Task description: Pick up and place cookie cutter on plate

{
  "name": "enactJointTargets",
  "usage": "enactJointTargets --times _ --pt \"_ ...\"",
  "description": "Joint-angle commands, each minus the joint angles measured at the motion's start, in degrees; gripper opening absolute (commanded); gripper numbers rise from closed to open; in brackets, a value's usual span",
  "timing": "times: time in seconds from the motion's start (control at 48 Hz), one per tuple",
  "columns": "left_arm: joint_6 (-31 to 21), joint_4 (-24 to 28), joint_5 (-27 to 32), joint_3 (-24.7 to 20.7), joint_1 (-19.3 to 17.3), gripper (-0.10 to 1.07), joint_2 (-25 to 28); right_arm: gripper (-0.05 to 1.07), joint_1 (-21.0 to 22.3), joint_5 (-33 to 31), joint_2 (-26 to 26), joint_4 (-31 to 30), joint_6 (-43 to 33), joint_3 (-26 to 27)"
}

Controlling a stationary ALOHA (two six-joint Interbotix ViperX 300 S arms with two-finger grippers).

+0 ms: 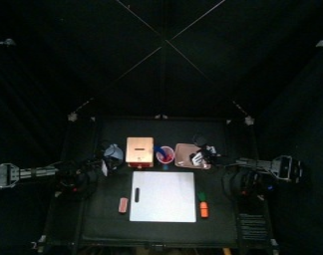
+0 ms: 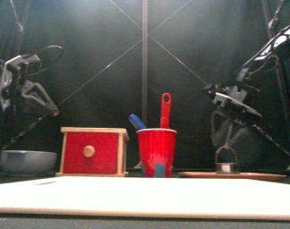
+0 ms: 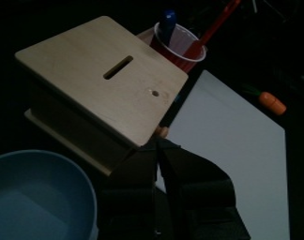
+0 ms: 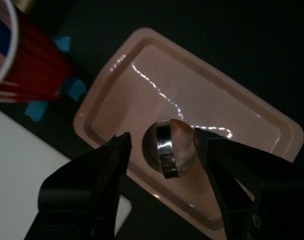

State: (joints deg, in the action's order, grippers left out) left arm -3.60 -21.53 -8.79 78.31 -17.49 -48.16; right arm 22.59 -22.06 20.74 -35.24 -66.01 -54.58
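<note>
The cookie cutter [image 4: 171,148], a shiny metal ring, sits flat on the pale-pink plate [image 4: 230,98]. My right gripper [image 4: 171,155] is open around it, one jaw on each side with a gap to the ring. In the front view the cutter [image 2: 226,160] stands on the plate [image 2: 258,175] right under the right gripper [image 2: 226,143]. In the top view the plate [image 1: 188,156] lies at the back right of the table. My left gripper [image 3: 167,183] is shut and empty and rests at the left, near the tan box [image 3: 98,89].
A tan box with a red front [image 2: 94,150] stands at the back, with a grey-blue bowl [image 2: 28,161] to its left and a red cup [image 2: 157,148] holding utensils to its right. A white board [image 1: 164,196] lies in front, flanked by an orange toy carrot [image 1: 204,209] and an eraser [image 1: 123,204].
</note>
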Motion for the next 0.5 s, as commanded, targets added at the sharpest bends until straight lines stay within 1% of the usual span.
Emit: enactJointTargets --times 0.0,0.083,0.188,0.292,0.479 --pt "0.0 0.0 -0.3 -0.8 -0.1 0.43 0.1 0.90 -0.5 -0.4 4.5 0.3 -0.1 0.9" --pt "0.0 0.0 -0.2 -0.8 0.0 0.43 0.1 0.90 -2.0 -0.9 7.6 0.6 -0.1 0.6" --pt "0.0 -0.1 -0.2 -0.8 -0.1 0.43 0.1 0.90 -5.6 -1.4 11.3 1.1 -0.2 -0.1" --pt "0.1 0.0 -0.3 -0.9 -0.1 0.43 0.0 0.90 -8.2 -2.3 12.1 1.5 -0.2 -0.4" --pt "0.0 0.0 -0.2 -0.6 -0.1 0.43 0.1 0.90 -9.5 -2.8 11.6 1.5 -0.2 -1.1"
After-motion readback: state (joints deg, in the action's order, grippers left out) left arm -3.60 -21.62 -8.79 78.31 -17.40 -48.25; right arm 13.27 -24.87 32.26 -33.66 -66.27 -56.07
